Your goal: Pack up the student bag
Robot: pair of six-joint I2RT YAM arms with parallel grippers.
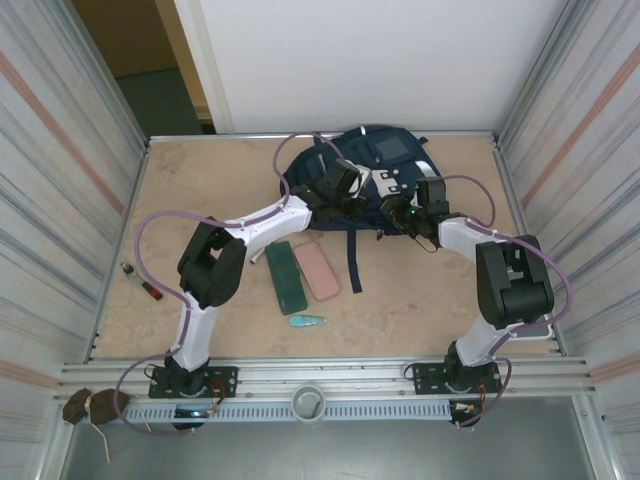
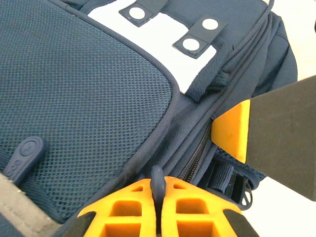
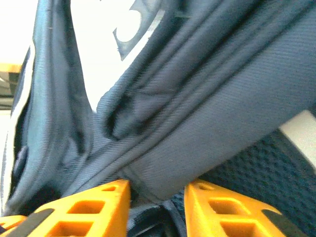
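The student bag (image 1: 372, 158), navy blue with white patches, lies at the back middle of the table. Its mesh panel (image 2: 84, 103) and a closed zipper (image 2: 197, 153) fill the left wrist view. My left gripper (image 2: 158, 186) is shut on a dark blue zipper pull (image 2: 157, 177) at the bag's near left edge (image 1: 335, 185). My right gripper (image 3: 157, 191) sits at the bag's near right side (image 1: 402, 214). A thick fold of the bag's fabric (image 3: 207, 143) spans the gap between its orange fingers (image 3: 101, 205). One right finger (image 2: 231, 129) also presses the bag beside the zipper.
A green case (image 1: 286, 277) and a pink case (image 1: 317, 270) lie side by side in front of the bag. A small teal object (image 1: 307, 321) is nearer the front edge. A red and black tool (image 1: 140, 281) lies at the left. A dark strap (image 1: 354, 262) trails from the bag.
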